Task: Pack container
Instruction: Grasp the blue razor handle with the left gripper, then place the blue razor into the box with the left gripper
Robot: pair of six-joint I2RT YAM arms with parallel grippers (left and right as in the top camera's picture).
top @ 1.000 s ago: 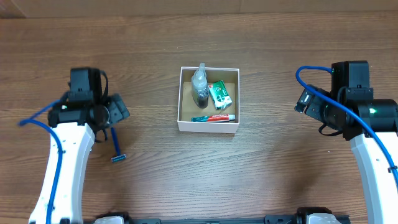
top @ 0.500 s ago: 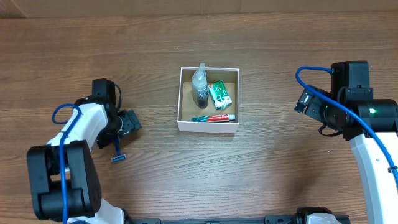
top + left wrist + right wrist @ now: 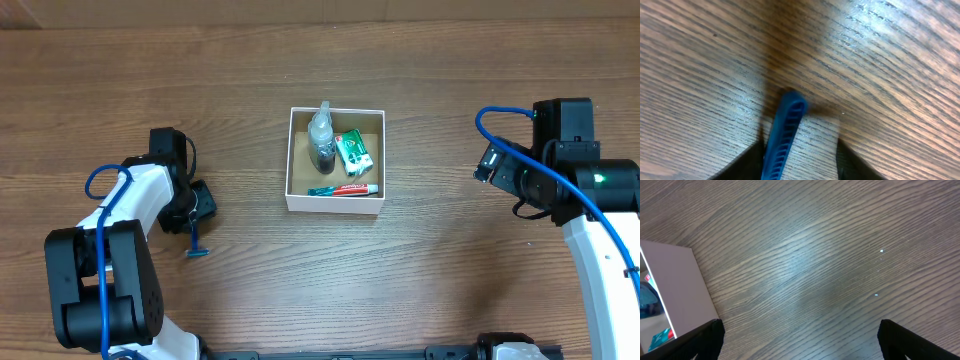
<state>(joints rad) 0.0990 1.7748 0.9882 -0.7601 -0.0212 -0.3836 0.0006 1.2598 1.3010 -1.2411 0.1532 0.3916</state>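
The container (image 3: 335, 203), a white-walled square box with a brown inside, stands at the table's middle. It holds a clear pump bottle (image 3: 322, 140), a green packet (image 3: 354, 153) and a toothpaste tube (image 3: 345, 189). A blue razor (image 3: 194, 240) lies on the table at the left. My left gripper (image 3: 196, 214) is down over its handle. In the left wrist view the razor handle (image 3: 782, 137) rests against the left finger, with a gap to the right finger, so my left gripper (image 3: 799, 150) is partly closed. My right gripper (image 3: 800, 330) hangs open and empty, right of the container (image 3: 670, 290).
Wooden table (image 3: 420, 280) all around. The right arm (image 3: 560, 170) stays at the right side, apart from the box. Blue cables loop beside both arms.
My left gripper's jaws have narrowed around the razor handle. The razor has swung to lie more upright in the overhead view. The right arm has not moved.
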